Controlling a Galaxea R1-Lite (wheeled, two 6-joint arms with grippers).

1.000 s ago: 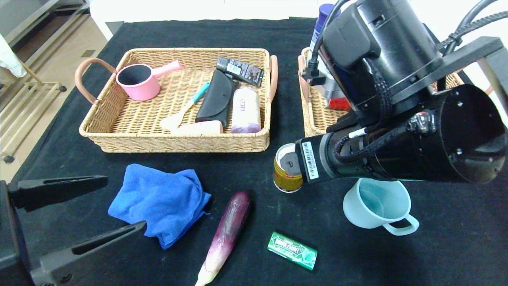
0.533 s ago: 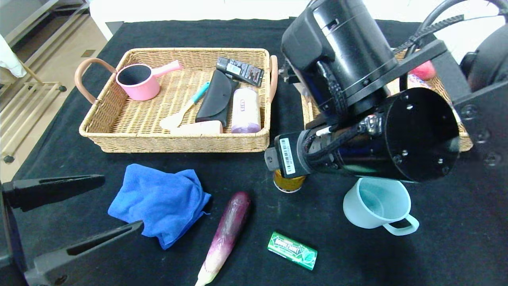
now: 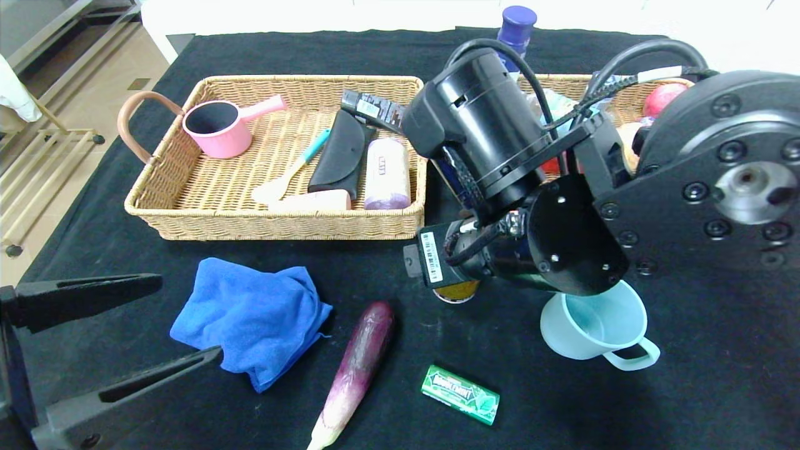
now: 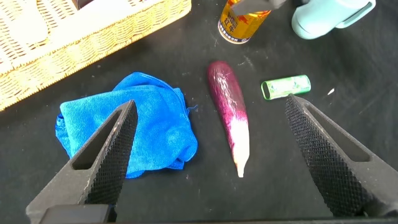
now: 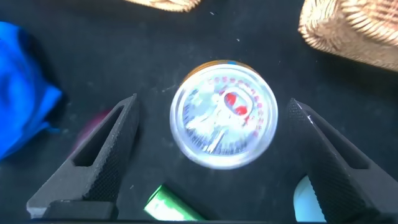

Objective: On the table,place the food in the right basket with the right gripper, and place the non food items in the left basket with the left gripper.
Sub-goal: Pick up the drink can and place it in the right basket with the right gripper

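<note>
Can [image 5: 224, 115]: upright on the black table [image 3: 719, 387], directly beneath the right gripper [image 5: 214, 155], lid centred between its spread, empty fingers; the axis stands vertical, so a straight descent should bracket it. Gum pack [image 5: 169, 208] and pale cup [image 3: 594, 325] lie just on its near side, the right basket [image 5: 354, 31] farther off. Left gripper [image 4: 211, 146]: spread wide, empty, farther from the can, hovering near the blue cloth [image 4: 127, 127] and purple vegetable [image 4: 229, 115].

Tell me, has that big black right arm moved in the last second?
Yes. It swung toward the robot's left; its claw now hangs open over the can, hiding it in the head view.
</note>
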